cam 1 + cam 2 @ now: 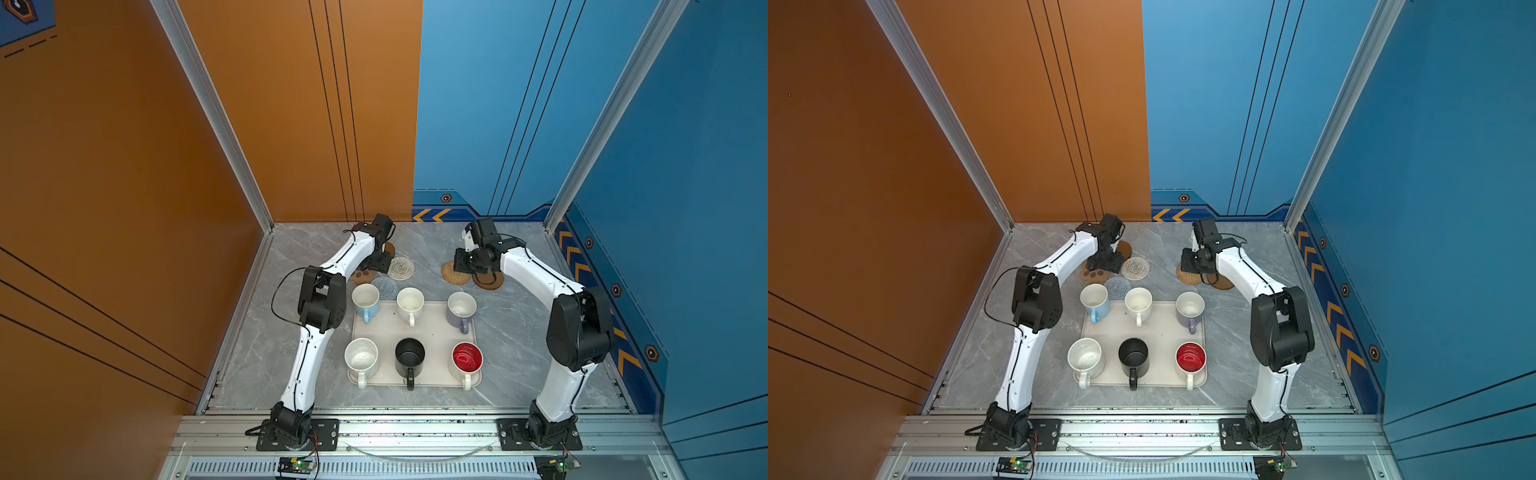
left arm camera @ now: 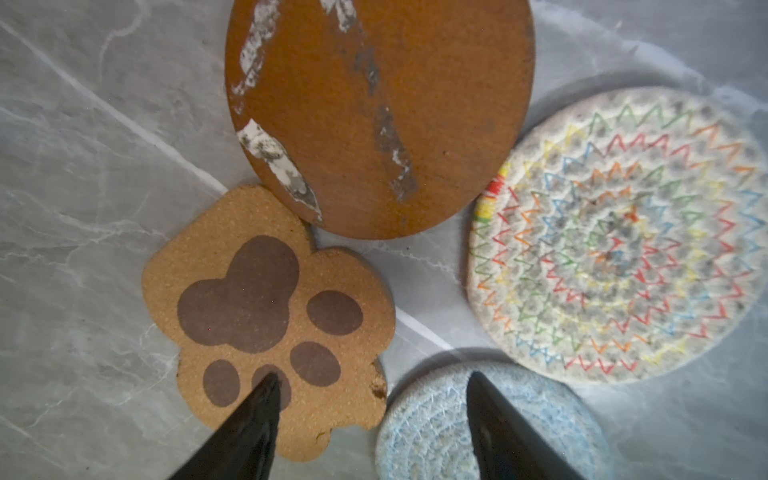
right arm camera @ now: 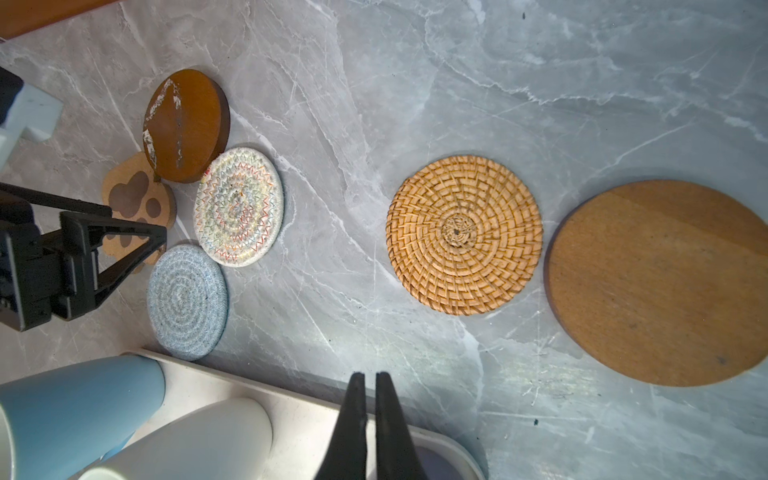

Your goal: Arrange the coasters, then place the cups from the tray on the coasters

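**Left gripper [image 2: 372, 374]: jaws held apart over four coasters.**
One fingertip [image 2: 266, 399] is seen over a toe mark of the paw-shaped coaster [image 2: 266, 291], the other over the grey-blue woven round [image 2: 432, 436]. Beyond the tips, the paw's edge is overlapped by a brown wooden disc [image 2: 378, 116]. A white woven round [image 2: 615, 237] is located just beside that disc.

Smooth grey marble-look worktop [image 3: 415, 83], slight sheen. Grainy cork paw coaster [image 2: 266, 316]. Matt wooden disc [image 2: 374, 116], finish scuffed white. Rope-woven white round [image 2: 615, 237], coloured stitching. Woven rattan golden round [image 3: 463, 235]. Smooth-glazed light blue cup [image 3: 83, 399].
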### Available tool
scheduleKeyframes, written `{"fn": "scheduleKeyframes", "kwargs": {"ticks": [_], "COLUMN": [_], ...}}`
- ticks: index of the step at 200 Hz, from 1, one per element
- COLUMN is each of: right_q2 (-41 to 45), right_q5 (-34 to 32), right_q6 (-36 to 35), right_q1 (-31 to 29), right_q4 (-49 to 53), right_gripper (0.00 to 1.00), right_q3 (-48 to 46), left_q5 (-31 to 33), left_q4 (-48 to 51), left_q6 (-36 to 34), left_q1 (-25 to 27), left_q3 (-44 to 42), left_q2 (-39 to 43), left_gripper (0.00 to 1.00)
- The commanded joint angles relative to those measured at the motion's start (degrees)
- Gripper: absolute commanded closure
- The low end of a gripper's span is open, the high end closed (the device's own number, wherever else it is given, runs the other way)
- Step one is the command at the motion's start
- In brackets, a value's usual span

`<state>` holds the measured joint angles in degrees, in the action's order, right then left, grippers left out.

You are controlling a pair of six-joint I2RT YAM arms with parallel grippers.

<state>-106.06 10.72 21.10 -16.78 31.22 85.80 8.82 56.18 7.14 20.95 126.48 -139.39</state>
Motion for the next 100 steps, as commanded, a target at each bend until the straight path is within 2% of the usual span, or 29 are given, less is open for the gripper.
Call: {"fn": "scheduleKeyframes", "kwargs": {"ticks": [1,100], "right_q2": [2.11,2.74], "right_q5": [1.14,0.79], "right_q6": [1.22,1.75], "right_q1": [0.17,0.38], "right_q4": [-1.16,-1.87], "right_gripper": [0.93,0.93], "right_q3": [-1.07,-3.42], "left_q5": [1.58,0.7], "left_q4": [1.38,1.29], "left_q6": [1.6,5.01], "left_q1": [-1.15,-2.58], "left_q3": [1.7,3.68], "left_q2": [-1.51,-5.16], "left_gripper": [0.28,0.28]}}
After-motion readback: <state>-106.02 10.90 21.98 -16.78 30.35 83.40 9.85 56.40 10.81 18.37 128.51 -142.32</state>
